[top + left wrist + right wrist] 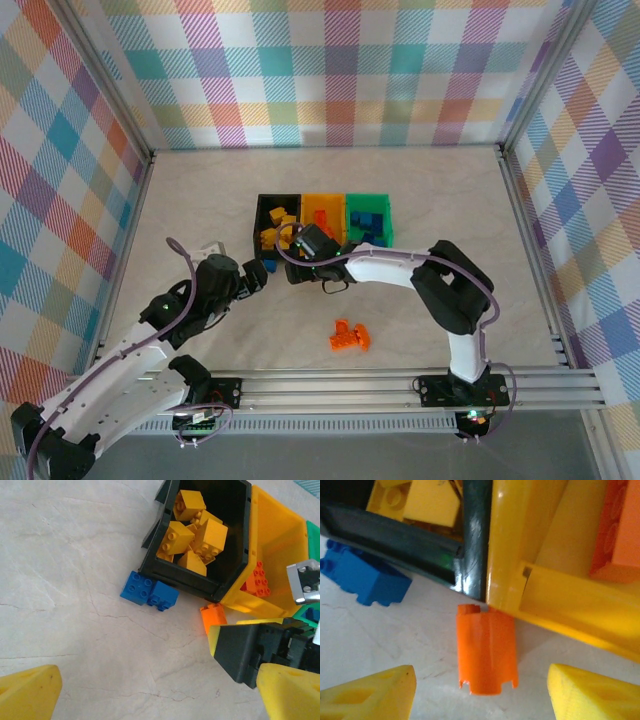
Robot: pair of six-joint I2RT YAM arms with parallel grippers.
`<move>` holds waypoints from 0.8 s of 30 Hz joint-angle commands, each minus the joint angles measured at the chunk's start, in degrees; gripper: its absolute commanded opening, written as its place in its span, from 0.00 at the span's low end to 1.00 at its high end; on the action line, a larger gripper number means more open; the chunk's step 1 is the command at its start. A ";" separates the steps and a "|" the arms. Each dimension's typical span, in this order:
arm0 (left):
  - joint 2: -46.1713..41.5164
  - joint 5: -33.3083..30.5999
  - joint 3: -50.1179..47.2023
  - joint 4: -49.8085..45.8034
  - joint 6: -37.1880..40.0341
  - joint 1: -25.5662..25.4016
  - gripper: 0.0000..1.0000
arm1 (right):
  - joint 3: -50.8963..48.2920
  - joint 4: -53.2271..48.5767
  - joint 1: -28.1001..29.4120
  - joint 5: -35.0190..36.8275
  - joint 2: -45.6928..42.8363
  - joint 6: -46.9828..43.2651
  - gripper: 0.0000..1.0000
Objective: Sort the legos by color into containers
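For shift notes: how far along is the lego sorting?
Done: yellow bricks in the black bin, orange ones in the yellow-orange bin, blue ones in the green bin. In hand: right fingers straddle a loose orange brick. Remaining: blue bricks beside the black bin, a separate orange cluster.

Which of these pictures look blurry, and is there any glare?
Right wrist: soft close up, the orange brick and fingertips fuzzy, a glint on the black bin corner. Left wrist: yellow bricks crisp. Top: even light, no glare.
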 commanded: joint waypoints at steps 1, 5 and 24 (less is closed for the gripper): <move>-0.88 -2.18 -0.16 -2.11 -1.23 0.91 1.00 | 3.27 -3.22 0.31 2.88 3.53 -1.93 0.69; -0.80 -1.95 -0.32 -1.61 -1.21 1.25 1.00 | 4.63 -4.19 0.30 3.66 5.30 -2.24 0.64; 4.64 3.31 -0.96 3.30 -0.63 2.15 1.00 | -15.43 0.28 -1.73 1.17 -16.68 -1.56 0.32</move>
